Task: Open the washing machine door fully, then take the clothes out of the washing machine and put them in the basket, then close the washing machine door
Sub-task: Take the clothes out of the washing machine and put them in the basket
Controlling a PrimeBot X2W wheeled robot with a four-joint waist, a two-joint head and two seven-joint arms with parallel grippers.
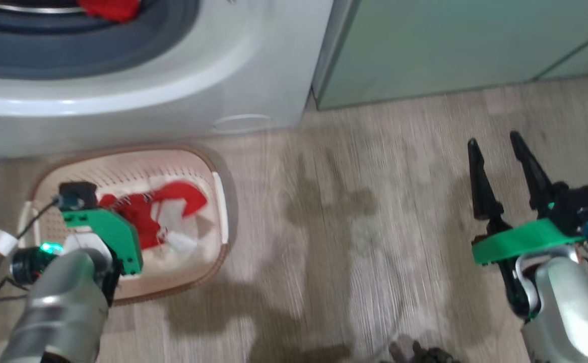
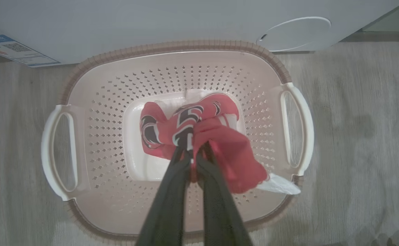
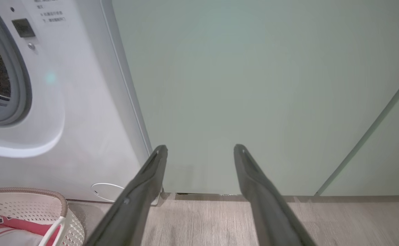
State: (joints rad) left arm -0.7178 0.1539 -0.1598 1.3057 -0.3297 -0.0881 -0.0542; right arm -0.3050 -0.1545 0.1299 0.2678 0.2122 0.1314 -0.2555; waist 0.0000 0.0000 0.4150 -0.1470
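Perforated plastic basket (image 2: 117,85), red cloth clothes (image 2: 165,133) (crumpled), matt wood-grain floor (image 2: 356,136).

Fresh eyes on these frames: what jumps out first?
The red garment, pinched by the shut left gripper in the cream basket before the washing machine. Next, more red fabric at the drum mouth, top left of the head view. The right gripper hangs open above the floor, lower right.

One washing machine (image 1: 173,91), one basket (image 1: 137,160), likely two clothes (image 1: 140,217), left claw (image 2: 193,152), right claw (image 1: 494,141).
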